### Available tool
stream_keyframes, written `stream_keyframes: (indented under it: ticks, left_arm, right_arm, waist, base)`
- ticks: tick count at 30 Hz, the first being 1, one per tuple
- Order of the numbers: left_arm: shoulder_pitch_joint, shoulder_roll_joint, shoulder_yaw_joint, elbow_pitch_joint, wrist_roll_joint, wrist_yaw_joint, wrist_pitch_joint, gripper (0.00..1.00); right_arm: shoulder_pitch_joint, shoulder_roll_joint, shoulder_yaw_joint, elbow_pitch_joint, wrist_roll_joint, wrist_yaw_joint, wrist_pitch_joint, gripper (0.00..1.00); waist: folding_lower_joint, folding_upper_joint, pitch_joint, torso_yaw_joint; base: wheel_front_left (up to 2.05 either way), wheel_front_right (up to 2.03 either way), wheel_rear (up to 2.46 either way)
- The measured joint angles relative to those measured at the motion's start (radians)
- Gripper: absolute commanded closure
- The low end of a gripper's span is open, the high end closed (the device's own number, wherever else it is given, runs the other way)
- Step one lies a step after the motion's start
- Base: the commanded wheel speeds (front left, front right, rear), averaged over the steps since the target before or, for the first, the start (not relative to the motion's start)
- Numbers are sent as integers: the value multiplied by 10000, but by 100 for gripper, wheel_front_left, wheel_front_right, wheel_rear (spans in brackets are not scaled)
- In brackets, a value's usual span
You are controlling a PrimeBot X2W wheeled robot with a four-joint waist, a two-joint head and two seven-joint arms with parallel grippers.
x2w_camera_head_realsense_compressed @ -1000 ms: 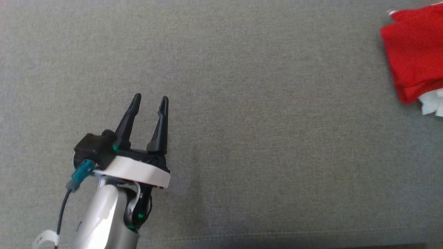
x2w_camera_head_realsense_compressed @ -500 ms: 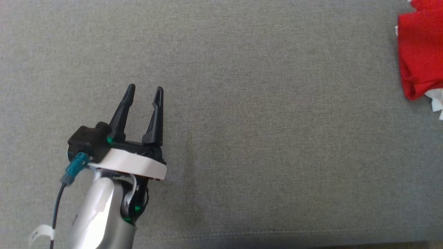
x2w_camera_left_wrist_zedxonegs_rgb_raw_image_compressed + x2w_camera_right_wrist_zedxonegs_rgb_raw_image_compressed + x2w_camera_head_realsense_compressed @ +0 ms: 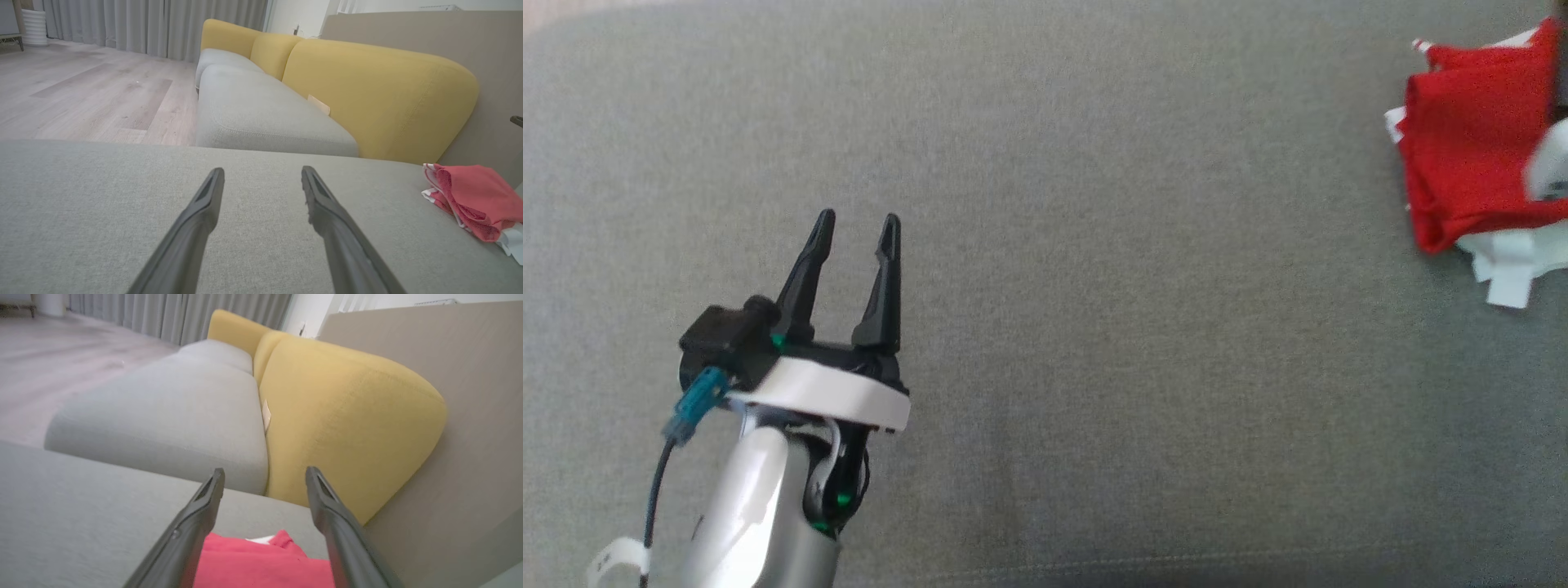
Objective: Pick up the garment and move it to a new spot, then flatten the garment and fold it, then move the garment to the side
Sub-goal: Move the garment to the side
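i count one garment (image 3: 1470, 139), red with white cloth showing at its edges, and two grippers. the garment lies folded at the far right of the grey cushion (image 3: 1094, 327), well apart from my left gripper (image 3: 858, 219). that one hovers over bare cushion, fingers spread, nothing between them. my right gripper (image 3: 264, 471) is just above the garment, fingers wide apart and gripping nothing. i cannot tell whether they touch the cloth.
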Motion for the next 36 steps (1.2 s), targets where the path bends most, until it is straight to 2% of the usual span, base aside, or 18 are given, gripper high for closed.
stream_keyframes:
  ticks: [8, 14, 24, 28, 36]
  left_arm:
    - [728, 0, 190, -449, -215, 205, 0, 0]
    - [1336, 4, 198, -541, -293, 345, 0, 0]
    - [2373, 12, 244, -715, -280, 535, 0, 0]
    - [2775, 13, 249, -775, -278, 642, 0, 0]
    - [3126, 19, 274, -943, -182, 803, 0, 0]
  right_arm:
    - [2002, 1873, 372, -2159, 1588, 0, -424, 0]
    - [4280, 2782, 391, -2744, 2268, 0, -968, 0]
    - [6515, 3072, 711, -2909, 3003, 0, -2010, 0]
    - [6852, 3097, 1034, -2861, 3185, 0, -2169, 0]
    - [7020, 3099, 1051, -2817, 3369, 0, -2238, 0]
  waist:
    - [0, 0, -1199, -92]
    - [-1, 0, -1991, -25]
    - [-1, 0, -2681, 70]
    - [-1, 0, -2789, 54]
    - [-1, 0, -2887, 64]
  base:
    - [0, 0, 0]
    - [0, 0, 0]
    - [0, 0, 0]
    - [0, 0, 0]
    - [0, 0, 0]
